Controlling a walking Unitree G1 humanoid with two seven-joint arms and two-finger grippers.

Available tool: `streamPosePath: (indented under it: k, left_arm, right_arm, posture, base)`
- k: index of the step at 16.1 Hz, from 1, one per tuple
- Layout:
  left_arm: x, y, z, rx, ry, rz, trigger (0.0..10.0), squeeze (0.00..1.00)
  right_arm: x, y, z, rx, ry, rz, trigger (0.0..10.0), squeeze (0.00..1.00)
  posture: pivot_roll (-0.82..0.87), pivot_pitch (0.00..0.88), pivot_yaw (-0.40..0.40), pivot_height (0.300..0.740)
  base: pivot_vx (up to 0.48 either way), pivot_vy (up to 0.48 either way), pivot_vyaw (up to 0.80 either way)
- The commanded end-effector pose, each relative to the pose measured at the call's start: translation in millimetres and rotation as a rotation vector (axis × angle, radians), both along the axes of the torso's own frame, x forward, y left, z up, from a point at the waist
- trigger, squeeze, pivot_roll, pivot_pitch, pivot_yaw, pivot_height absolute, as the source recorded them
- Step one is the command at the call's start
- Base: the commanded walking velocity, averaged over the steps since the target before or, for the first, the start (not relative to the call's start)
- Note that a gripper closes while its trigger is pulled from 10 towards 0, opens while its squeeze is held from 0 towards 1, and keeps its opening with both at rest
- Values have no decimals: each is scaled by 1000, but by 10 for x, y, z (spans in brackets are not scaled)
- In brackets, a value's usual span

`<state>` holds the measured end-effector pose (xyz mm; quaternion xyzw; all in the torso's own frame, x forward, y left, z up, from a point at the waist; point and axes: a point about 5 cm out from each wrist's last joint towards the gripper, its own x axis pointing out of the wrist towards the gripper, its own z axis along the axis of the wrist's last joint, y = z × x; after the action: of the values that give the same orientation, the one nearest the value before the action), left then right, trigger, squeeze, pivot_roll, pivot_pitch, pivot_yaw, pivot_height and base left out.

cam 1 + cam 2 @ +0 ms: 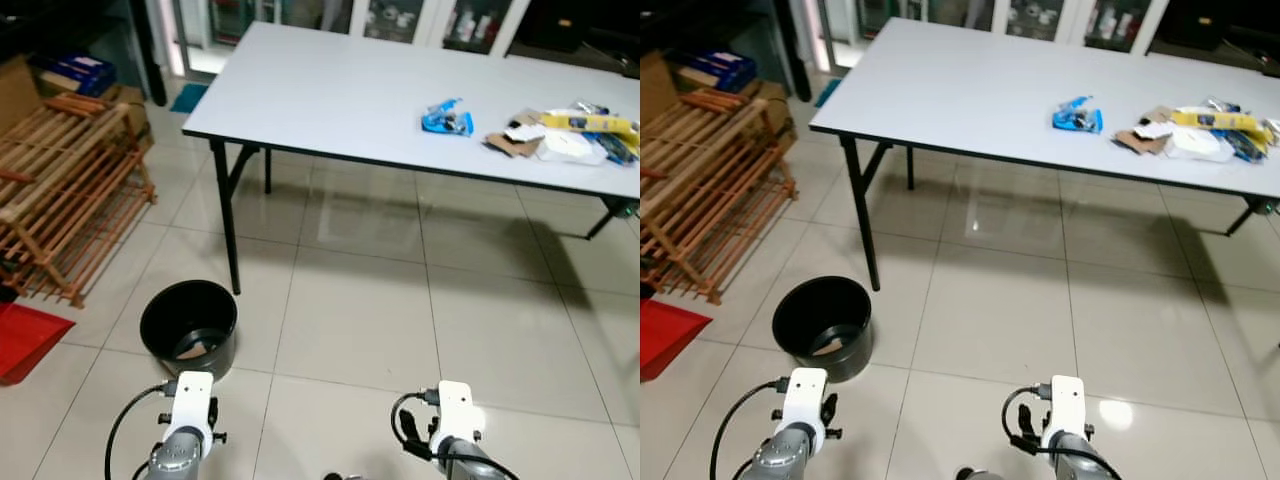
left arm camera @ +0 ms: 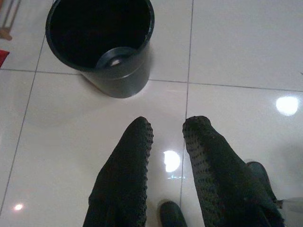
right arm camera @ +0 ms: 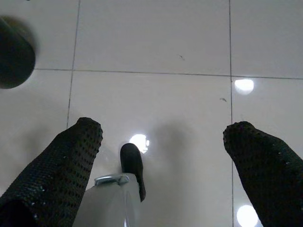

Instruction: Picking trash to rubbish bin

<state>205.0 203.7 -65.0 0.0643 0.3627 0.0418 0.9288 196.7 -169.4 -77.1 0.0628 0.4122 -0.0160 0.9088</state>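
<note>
I see a long pale worktop (image 1: 330, 90) ahead of me, standing on black legs over a glossy tiled floor (image 1: 380, 300). The trash sits around its middle and towards the right: a blue wrapper (image 1: 446, 118) alone, and just to its right a loose pile of trash (image 1: 565, 135) with brown card, white paper and a yellow packet. The black rubbish bin (image 1: 189, 326) stands on the floor near the worktop's front left leg, with something pale lying at its bottom.

My left tool (image 2: 168, 135) hangs low over the tiles just short of the bin, its fingers a narrow gap apart and gripping nothing. My right tool (image 3: 163, 132) hangs over bare floor, fingers spread wide, also empty; the bin's edge shows as a dark blur at the corner of that wrist view.

A wooden rack (image 1: 65, 190) leans at my left, with a red mat (image 1: 25, 340) on the floor beside it.
</note>
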Motion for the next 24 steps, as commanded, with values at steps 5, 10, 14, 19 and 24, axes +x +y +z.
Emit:
streamPosePath:
  k: [5, 10, 14, 19, 24]
  left_arm:
    - [-7, 32, -2, 21, 8, 13, 10000, 0]
    - [2, 8, 0, 16, 6, 5, 10000, 0]
    - [-2, 10, -2, 11, 5, 12, 10000, 0]
    - [-4, 16, -4, 7, 8, 21, 10000, 0]
    - [12, 24, 3, 14, 12, 22, 10000, 0]
  right_arm:
    - [-5, -23, -3, 0, 8, -3, 10000, 0]
    - [0, -24, 0, 0, 7, -4, 10000, 0]
    - [-3, -25, -1, 1, 7, -2, 10000, 0]
    - [7, -28, 10, 6, -15, -13, 10000, 0]
    - [2, -37, 8, 4, -12, -16, 10000, 0]
  posture:
    - [7, 51, -81, 740]
    - [5, 48, -82, 740]
    - [6, 52, -81, 740]
    - [6, 52, -82, 740]
    - [6, 53, -81, 740]
  base:
    - [0, -265, -764]
    - [0, 0, -760]
    - [0, 0, -753]
    - [0, 0, -293]
    - [230, 0, 0]
